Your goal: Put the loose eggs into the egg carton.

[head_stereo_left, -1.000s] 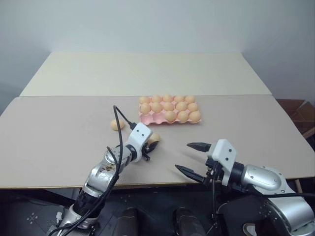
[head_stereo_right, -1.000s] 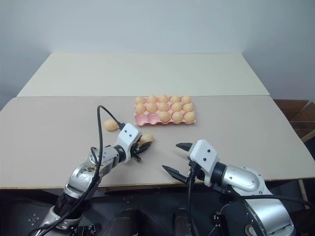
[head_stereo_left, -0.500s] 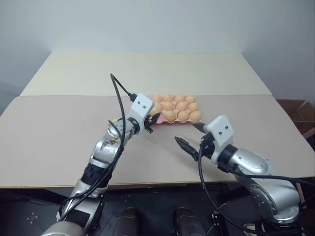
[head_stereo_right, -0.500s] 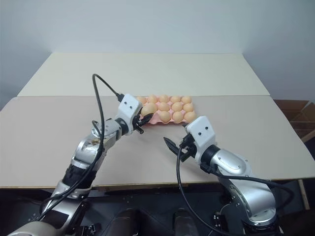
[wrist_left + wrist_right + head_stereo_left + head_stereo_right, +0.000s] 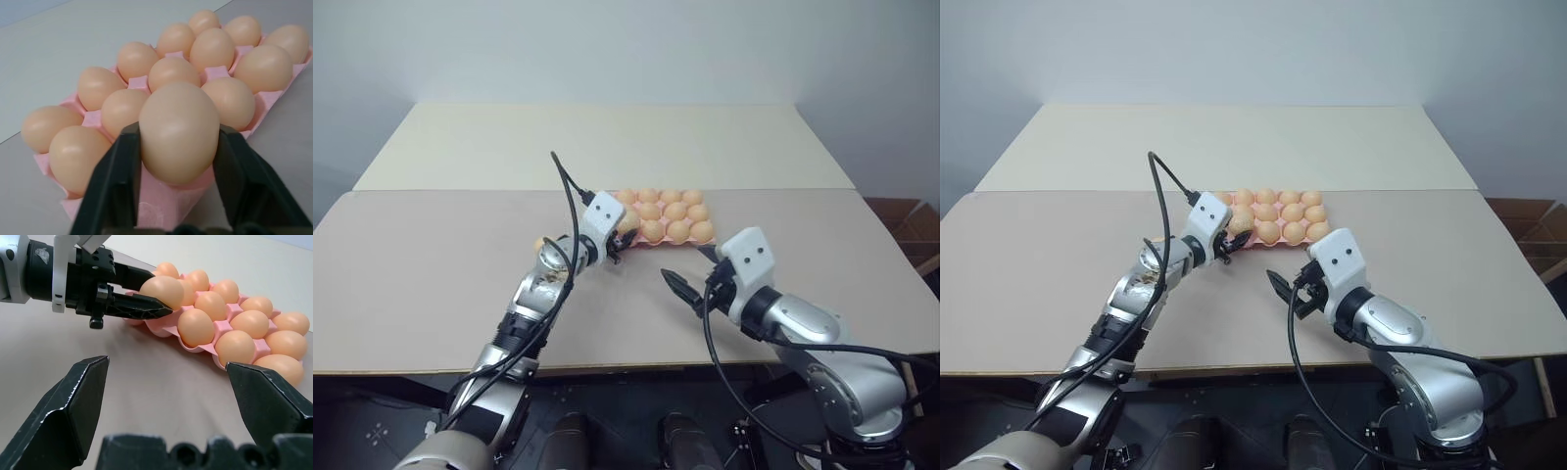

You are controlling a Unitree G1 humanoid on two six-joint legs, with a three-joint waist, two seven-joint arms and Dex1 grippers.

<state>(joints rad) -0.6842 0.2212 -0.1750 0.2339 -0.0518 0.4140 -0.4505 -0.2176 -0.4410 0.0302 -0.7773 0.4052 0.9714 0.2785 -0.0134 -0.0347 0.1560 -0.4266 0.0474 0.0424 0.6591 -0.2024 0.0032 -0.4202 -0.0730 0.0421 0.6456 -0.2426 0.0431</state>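
Currently my left claw (image 5: pixel 178 142) grips an egg (image 5: pixel 179 132), long axis roughly level; the carton's (image 5: pixel 168 198) empty near pocket sits directly beneath.

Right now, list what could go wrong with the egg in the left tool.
1. The held egg sits between the left tool's fingers over the carton's near-row pocket second from the left; released off-centre, it may roll onto the table.
2. Neighbouring eggs crowd that pocket, so a finger could knock one.

Open table (image 5: pixel 440 284) left, right and near of egg carton (image 5: pixel 658 238); left gripper (image 5: pixel 619 238) with egg (image 5: pixel 627 221) blocks carton's near-left corner; one loose egg (image 5: pixel 539 244) lies left of it
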